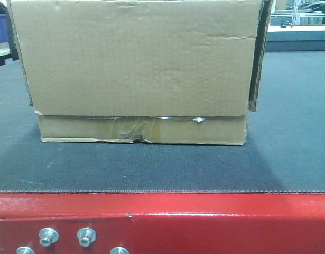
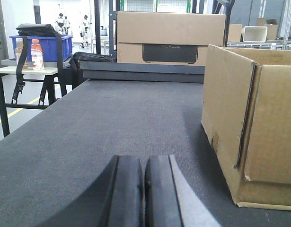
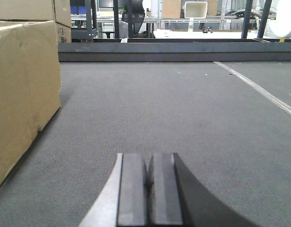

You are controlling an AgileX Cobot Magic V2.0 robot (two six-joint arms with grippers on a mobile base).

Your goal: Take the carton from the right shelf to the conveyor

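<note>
The brown carton (image 1: 136,69) stands on the dark grey conveyor belt (image 1: 289,159), behind the red frame edge (image 1: 204,222). Wrinkled clear tape runs along its lower band. In the left wrist view the carton (image 2: 251,127) is at the right, its top flaps open, and my left gripper (image 2: 144,163) is shut and empty, low over the belt and apart from it. In the right wrist view the carton (image 3: 22,90) is at the left and my right gripper (image 3: 148,161) is shut and empty over the belt. The right shelf is out of view.
A second cardboard box with a black label panel (image 2: 170,38) stands beyond the belt's far end. A blue bin (image 2: 41,47) with bottles rests on a side table at the left. A seam (image 3: 259,90) crosses the belt at the right.
</note>
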